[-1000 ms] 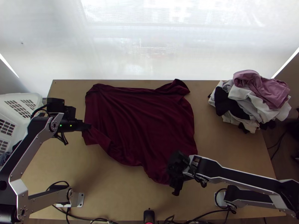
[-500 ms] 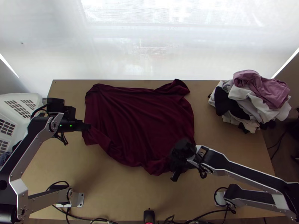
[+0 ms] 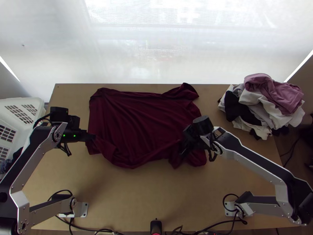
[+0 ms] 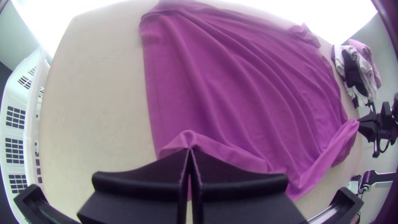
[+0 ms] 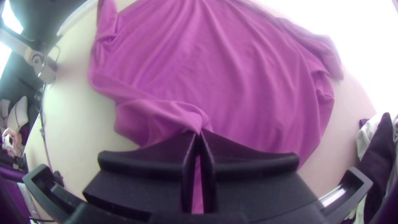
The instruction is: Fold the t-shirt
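Basket side first: just right of the white basket [image 3: 23, 100], found the left gripper [image 4: 190, 150] closed on the t-shirt [image 3: 137, 121] at its near left corner. Right of the basket, saw the same shirt mostly spread, bunched along the near edge. Judged it light, soft and limp, hardly fragile, apt to slip from a shallow pinch; preferred doubled edge near each corner. Farther right of the basket, saw the right gripper [image 5: 199, 132] clamped on gathered near-side cloth. Farthest from the basket, noted the clothes heap [image 3: 266, 103]
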Tool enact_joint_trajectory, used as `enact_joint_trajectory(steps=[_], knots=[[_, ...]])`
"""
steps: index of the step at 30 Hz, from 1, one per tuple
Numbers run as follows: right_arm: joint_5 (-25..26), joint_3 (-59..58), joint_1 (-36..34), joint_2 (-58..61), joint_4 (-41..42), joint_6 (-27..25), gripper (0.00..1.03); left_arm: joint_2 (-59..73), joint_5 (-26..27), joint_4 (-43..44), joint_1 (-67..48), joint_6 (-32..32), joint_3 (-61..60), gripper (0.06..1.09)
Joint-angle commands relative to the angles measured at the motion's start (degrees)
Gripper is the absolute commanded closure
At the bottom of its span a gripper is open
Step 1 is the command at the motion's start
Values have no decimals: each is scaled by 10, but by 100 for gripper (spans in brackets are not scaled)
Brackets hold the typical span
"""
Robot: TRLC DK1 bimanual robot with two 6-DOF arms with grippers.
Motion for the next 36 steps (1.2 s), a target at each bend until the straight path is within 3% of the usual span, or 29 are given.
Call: enact_joint_trajectory(steps=[1,8,11,17,22,33,36], knots=[[0,82,-68,125,26,-10,95,5,1,2,-2,0,-11,105],[0,75,-67,146,14,11,30,12,1,15,-4,-3,-26,105],[0,43,-64,106,6,11,14,13,1,20,-5,-4,-29,105],[1,-30,-40,-18,3,-6,14,20,1,31,-12,-7,-32,105],[2,-42,0,-75,-58,9,14,30,1,40,-23,-15,-30,105],[2,-103,63,-74,-52,51,22,30,1,44,-29,-18,-32,105],[2,-130,68,-58,-28,59,30,29,1,44,-28,-17,-34,105]])
